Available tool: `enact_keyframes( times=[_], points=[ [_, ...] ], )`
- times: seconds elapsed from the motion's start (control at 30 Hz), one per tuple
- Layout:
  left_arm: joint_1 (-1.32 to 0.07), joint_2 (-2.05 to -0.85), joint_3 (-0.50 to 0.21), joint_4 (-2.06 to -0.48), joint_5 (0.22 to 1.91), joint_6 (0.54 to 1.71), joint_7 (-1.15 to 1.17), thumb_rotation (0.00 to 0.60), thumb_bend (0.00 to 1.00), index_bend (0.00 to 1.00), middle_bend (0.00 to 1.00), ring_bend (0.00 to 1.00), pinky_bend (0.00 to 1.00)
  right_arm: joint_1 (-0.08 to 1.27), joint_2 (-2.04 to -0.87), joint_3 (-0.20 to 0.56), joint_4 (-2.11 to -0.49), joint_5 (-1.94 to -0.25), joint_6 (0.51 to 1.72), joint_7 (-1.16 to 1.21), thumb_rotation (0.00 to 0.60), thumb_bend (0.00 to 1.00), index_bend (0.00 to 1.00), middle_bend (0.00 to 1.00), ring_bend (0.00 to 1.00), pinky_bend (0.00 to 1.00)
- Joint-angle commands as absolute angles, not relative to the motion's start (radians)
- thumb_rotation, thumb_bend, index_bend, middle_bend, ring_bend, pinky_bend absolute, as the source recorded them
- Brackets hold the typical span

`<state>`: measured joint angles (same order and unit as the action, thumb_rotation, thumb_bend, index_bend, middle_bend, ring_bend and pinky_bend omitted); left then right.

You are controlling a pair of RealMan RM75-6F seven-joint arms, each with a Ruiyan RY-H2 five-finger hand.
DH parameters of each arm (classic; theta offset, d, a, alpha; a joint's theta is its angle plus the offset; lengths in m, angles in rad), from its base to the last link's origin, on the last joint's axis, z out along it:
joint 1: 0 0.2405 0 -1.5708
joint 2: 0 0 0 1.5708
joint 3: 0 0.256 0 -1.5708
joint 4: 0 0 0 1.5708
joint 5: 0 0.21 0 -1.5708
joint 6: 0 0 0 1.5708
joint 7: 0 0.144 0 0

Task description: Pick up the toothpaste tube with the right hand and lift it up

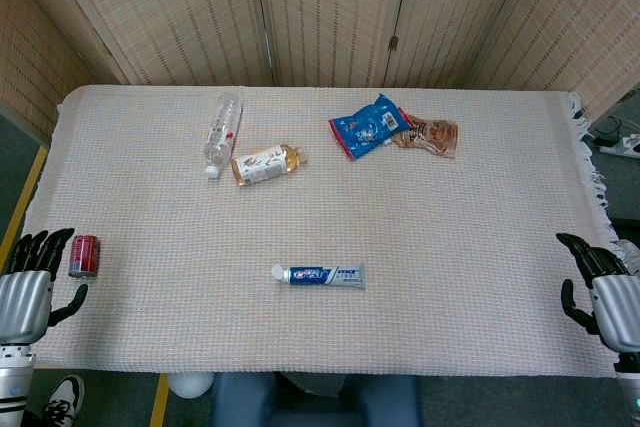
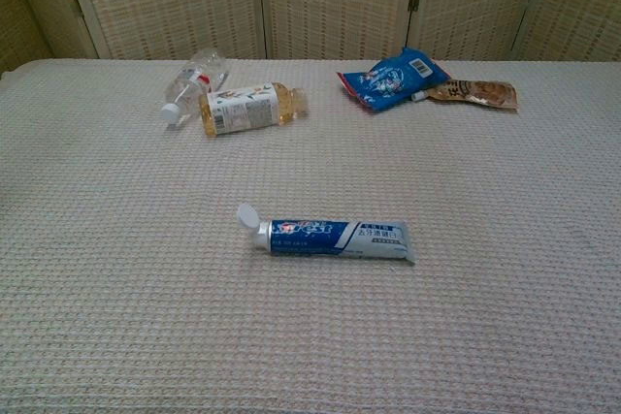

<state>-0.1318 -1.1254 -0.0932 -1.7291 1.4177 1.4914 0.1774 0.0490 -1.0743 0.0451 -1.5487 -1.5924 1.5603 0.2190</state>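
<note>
The toothpaste tube [image 1: 320, 275] [image 2: 330, 237] lies flat near the front middle of the table, blue and white, its white cap flipped open at the left end. My right hand [image 1: 600, 287] hangs at the table's right edge, far to the right of the tube, fingers apart and holding nothing. At the left edge my left hand [image 1: 30, 282] is likewise open and holds nothing, just beside a red can [image 1: 84, 256]. The chest view shows neither hand.
A clear water bottle [image 1: 222, 133] [image 2: 190, 83] and a yellow drink bottle [image 1: 266, 164] [image 2: 248, 108] lie at the back left. A blue snack bag [image 1: 368, 126] [image 2: 390, 78] and a brown packet [image 1: 432, 135] [image 2: 473, 94] lie at the back right. A woven cloth [image 1: 450, 247] covers the table.
</note>
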Motion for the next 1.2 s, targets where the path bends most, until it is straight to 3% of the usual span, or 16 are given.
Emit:
enact_keyframes(
  times=[0.03,0.3,0.5,0.67,0.93,1.2],
  points=[
    [-0.131,-1.126,-0.094,-1.728,1.416,1.491,0.177,0.600,0.39,0.12,0.14,0.08,0.00,0.051,-1.075,0.043,-1.548,-1.595,1.558,0.217,0.600,0.73,0.14,0.19,0.25,0.20],
    [-0.123,-1.126,-0.088,-1.723,1.425,1.500,0.171,0.600,0.39,0.12,0.14,0.08,0.00,0.064,-1.074,0.034,-1.558,-1.603,1.528,0.214,0.600,0.73,0.14,0.19,0.25,0.20],
    [-0.124,-1.126,-0.084,-1.724,1.440,1.501,0.169,0.600,0.39,0.12,0.14,0.08,0.00,0.135,-1.050,0.022,-1.642,-1.620,1.402,0.167,0.600,0.73,0.14,0.18,0.25,0.21],
    [-0.122,-1.125,-0.081,-1.729,1.453,1.506,0.168,0.600,0.39,0.12,0.14,0.08,0.00,0.239,-1.070,0.036,-1.746,-1.625,1.251,0.071,0.600,0.64,0.14,0.17,0.24,0.21],
    [-0.104,-1.113,-0.073,-1.730,1.456,1.521,0.146,0.600,0.39,0.13,0.14,0.08,0.00,0.397,-1.225,0.104,-1.850,-1.494,1.039,-0.189,0.600,0.34,0.12,0.14,0.18,0.21],
    [-0.099,-1.107,-0.068,-1.727,1.468,1.524,0.122,0.600,0.39,0.13,0.14,0.08,0.00,0.536,-1.461,0.160,-1.814,-1.290,0.938,-0.467,0.600,0.33,0.10,0.14,0.18,0.21]
  ],
)
